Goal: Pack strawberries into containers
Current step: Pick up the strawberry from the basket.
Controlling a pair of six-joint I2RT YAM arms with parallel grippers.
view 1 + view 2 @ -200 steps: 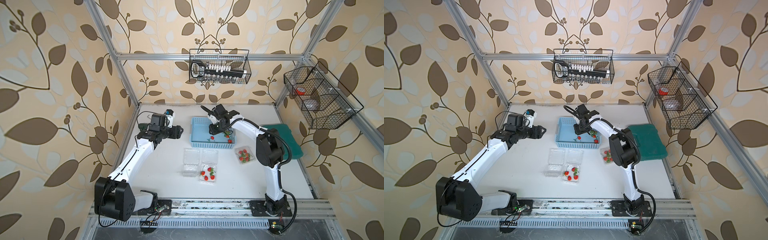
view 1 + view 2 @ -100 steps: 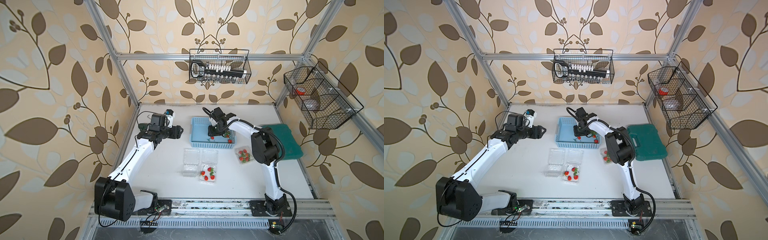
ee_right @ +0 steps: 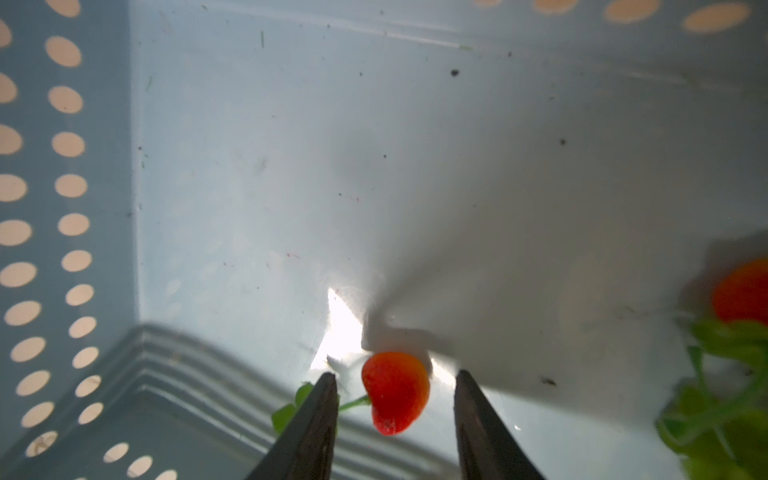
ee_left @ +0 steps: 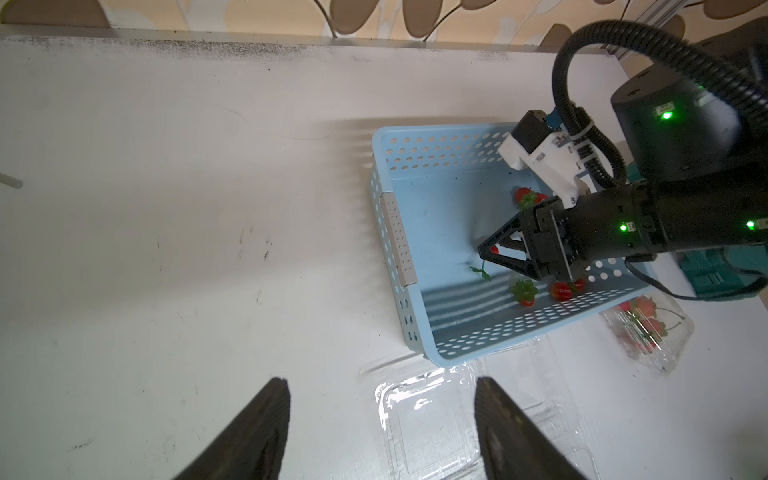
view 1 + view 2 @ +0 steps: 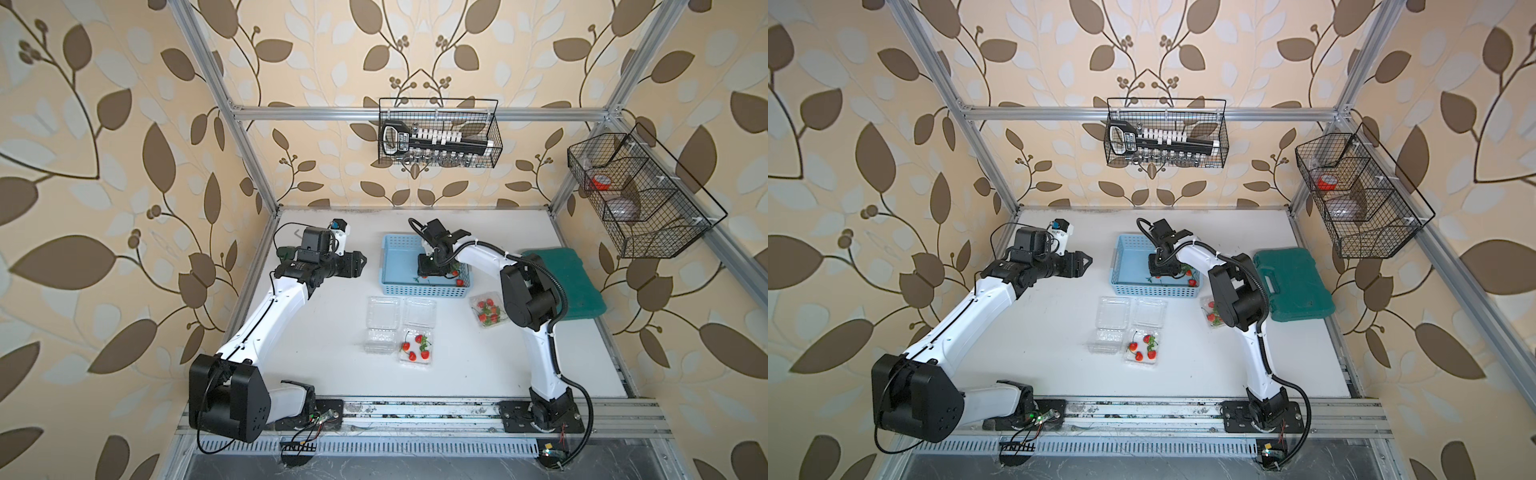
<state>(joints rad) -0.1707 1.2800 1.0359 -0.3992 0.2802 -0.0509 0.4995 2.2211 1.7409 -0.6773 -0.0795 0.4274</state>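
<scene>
My right gripper (image 5: 427, 272) (image 3: 395, 376) reaches down into the light blue basket (image 5: 395, 243). Its jaws stand open around one of the strawberries (image 3: 395, 390), with a gap on each side; the stem runs toward one finger. More strawberries (image 5: 459, 282) lie by the basket's near right corner. Two clear containers sit open in front: an empty one (image 5: 379, 340) and one (image 5: 420, 311) holding several strawberries (image 5: 415, 351). A third container (image 5: 496, 296) with strawberries lies by the right arm. My left gripper (image 5: 362, 262) (image 4: 380, 384) hovers open and empty, left of the basket.
A green case (image 5: 569, 286) lies at the table's right edge behind the right arm. Black wire baskets hang on the back wall (image 5: 438, 133) and the right wall (image 5: 640, 199). The right arm's elbow (image 5: 525, 299) stands beside the third container.
The right arm's elbow has drawn a little left toward the basket while its gripper came down lower inside it. The left arm has not moved.
</scene>
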